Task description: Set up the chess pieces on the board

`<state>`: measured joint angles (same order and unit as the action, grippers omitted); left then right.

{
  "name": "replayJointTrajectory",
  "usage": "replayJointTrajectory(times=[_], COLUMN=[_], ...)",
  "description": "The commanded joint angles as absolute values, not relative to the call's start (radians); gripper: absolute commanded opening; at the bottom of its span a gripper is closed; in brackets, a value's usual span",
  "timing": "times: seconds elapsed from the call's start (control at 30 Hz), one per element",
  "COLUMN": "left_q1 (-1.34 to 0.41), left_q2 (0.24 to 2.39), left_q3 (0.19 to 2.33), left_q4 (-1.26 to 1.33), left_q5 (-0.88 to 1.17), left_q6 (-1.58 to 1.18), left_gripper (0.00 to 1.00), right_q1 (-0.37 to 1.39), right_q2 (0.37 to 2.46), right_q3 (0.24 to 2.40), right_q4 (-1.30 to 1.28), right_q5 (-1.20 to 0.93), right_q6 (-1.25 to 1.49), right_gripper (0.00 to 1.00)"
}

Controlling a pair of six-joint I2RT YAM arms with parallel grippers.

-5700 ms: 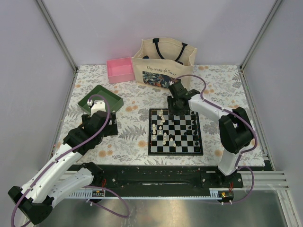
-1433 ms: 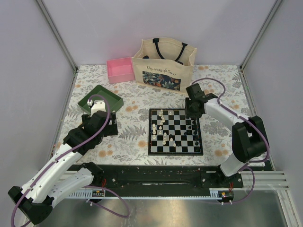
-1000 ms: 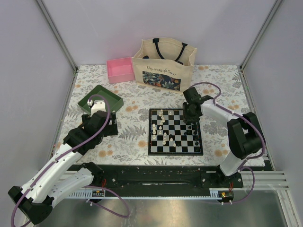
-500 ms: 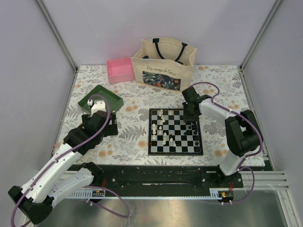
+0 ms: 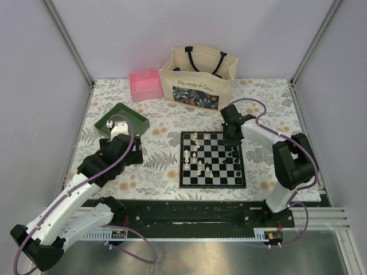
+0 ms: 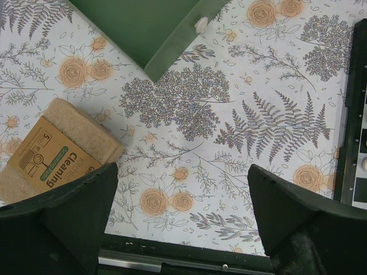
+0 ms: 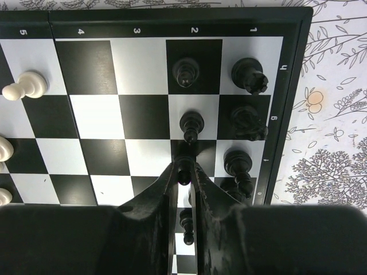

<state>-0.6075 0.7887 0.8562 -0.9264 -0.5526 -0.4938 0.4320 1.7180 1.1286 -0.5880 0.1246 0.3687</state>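
The small black-and-white board (image 5: 213, 160) lies mid-table, with cream pieces (image 5: 195, 150) on its left side and black pieces (image 5: 234, 154) on its right side. My right gripper (image 5: 230, 139) is low over the board's far right corner. In the right wrist view its fingers (image 7: 184, 172) are shut on a black pawn (image 7: 184, 168) over a square in column 2. Other black pawns (image 7: 191, 124) and back-row black pieces (image 7: 249, 75) stand around it. A cream pawn (image 7: 25, 85) stands at the left. My left gripper (image 5: 119, 136) is open and empty above the tablecloth, left of the board.
A green tray (image 5: 121, 120) lies at the left, a pink box (image 5: 146, 84) and a printed tote bag (image 5: 198, 77) at the back. A brown sponge pack (image 6: 50, 150) lies under my left gripper beside the tray corner (image 6: 166, 43). The board's edge (image 6: 351, 103) shows at the right there.
My right arm swung from the board's far edge out to the right, then came back and lowered over the board's right columns. The left arm has not moved.
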Motion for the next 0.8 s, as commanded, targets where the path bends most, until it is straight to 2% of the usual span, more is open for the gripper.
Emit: replayJointTrajectory(times=[0.0, 0.3, 0.57, 0.77], left_q1=[-0.603, -0.601, -0.603, -0.600], left_q2=[0.790, 0.787, 0.782, 0.779], left_q3=[0.882, 0.882, 0.884, 0.884], left_q4=[-0.900, -0.900, -0.899, -0.900], left_q5=[-0.545, -0.545, -0.545, -0.545], left_q6=[-0.482, -0.482, -0.482, -0.483], left_gripper=[0.99, 0.99, 0.99, 0.99], right_q1=[0.440, 0.440, 0.440, 0.440], right_q2=[1.707, 1.712, 1.687, 1.622], right_q3=[1.158, 1.169, 1.186, 1.178], right_q4=[-0.587, -0.592, -0.603, -0.620], right_q5=[0.187, 0.189, 0.146, 0.135], right_q6=[0.362, 0.365, 0.350, 0.344], right_gripper=[0.21, 0.21, 0.35, 0.38])
